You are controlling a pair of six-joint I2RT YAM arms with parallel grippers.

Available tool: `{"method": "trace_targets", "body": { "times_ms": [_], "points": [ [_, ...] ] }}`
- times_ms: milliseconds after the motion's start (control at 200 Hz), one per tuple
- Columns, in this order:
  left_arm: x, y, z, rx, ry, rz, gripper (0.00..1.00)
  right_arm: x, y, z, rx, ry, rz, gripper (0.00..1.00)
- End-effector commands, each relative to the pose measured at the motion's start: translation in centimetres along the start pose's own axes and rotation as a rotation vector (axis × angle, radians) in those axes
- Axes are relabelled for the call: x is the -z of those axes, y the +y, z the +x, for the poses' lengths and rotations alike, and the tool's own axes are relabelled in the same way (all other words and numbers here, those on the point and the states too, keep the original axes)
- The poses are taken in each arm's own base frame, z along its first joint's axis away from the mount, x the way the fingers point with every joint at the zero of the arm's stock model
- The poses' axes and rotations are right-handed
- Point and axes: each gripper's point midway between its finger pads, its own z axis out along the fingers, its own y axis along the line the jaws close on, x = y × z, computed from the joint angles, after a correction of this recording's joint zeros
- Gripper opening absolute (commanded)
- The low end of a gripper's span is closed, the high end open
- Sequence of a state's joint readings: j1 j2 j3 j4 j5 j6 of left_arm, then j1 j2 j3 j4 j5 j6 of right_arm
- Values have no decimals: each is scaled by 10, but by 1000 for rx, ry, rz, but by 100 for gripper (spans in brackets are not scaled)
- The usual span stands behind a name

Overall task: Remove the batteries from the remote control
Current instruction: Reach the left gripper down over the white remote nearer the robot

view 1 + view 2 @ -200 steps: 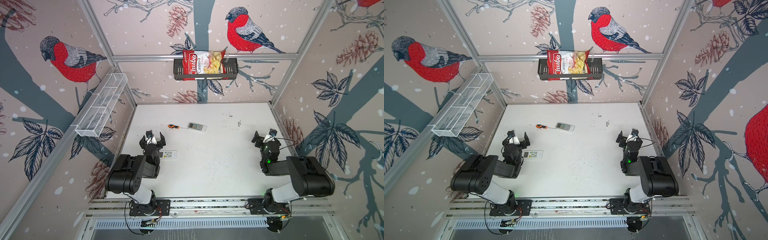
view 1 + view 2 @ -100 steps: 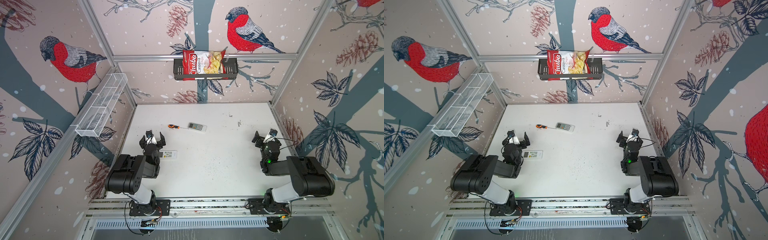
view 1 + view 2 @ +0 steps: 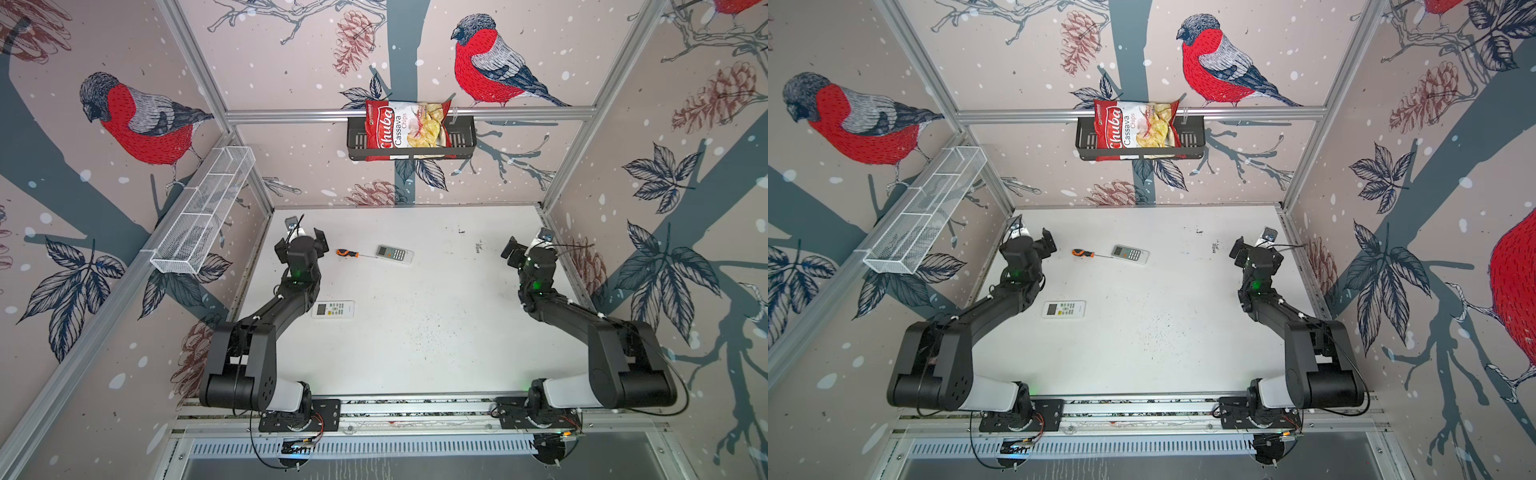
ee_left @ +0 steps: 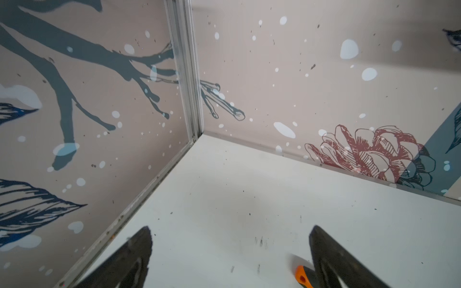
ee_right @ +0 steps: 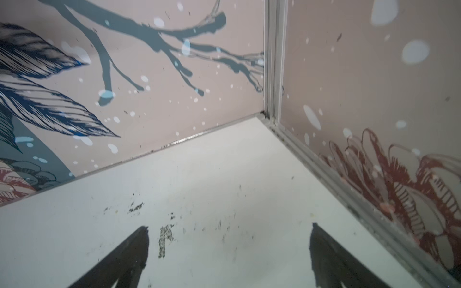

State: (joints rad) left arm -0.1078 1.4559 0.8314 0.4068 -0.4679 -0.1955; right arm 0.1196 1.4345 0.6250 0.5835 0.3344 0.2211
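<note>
Left gripper [image 4: 230,249], right gripper [image 5: 229,246]: jaws wide apart, empty, near far corners of table [image 3: 436,353]. Batteries unseen, likely inside far remote [image 3: 394,253] toward far edge or near remote [image 3: 333,309] by left edge, both buttons-up. Cells probably small, stiff, slippery, prone to roll; pinch mid-barrel.

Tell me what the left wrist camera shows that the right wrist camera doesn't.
Only the left wrist view: the orange handle end of the screwdriver, peeking out beside one finger of the left pincer.
Only the right wrist view: a grey smudge patch on the table, near one finger of the right pincer.
Both: an open pincer with nothing between its fingers, the white table, an aluminium corner post, and wallpaper with branches and a red pinecone.
</note>
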Motion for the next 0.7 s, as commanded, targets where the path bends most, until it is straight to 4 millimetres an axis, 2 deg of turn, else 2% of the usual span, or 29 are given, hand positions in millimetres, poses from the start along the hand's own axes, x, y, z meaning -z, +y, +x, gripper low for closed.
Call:
{"method": "trace_targets", "body": {
  "times_ms": [0, 30, 60, 145, 275, 470, 525, 585, 695],
  "points": [
    [8, 25, 46, 76, 277, -188, 97, 0, 5, 43, -19, 202, 16, 100],
    [12, 25, 56, 107, 329, -206, 97, -1, 12, 45, -25, 224, -1, 99],
    [12, 22, 50, 161, 334, -222, 97, -1, 19, 48, -26, 243, -17, 99],
    [22, 26, 67, 266, 419, -305, 97, 2, 39, 50, 5, 272, -50, 99],
    [45, 43, 105, 411, 558, -486, 96, 8, 64, 46, 34, 281, -102, 100],
    [71, 32, 160, 566, 755, -540, 96, 10, 73, 44, 15, 287, -140, 100],
    [78, 30, 168, 609, 769, -543, 96, 10, 74, 43, 13, 285, -145, 100],
    [85, 30, 169, 660, 754, -548, 96, 9, 76, 44, 12, 290, -149, 100],
    [103, 34, 188, 720, 771, -557, 96, 8, 83, 47, 23, 301, -163, 100]
  ]
}}
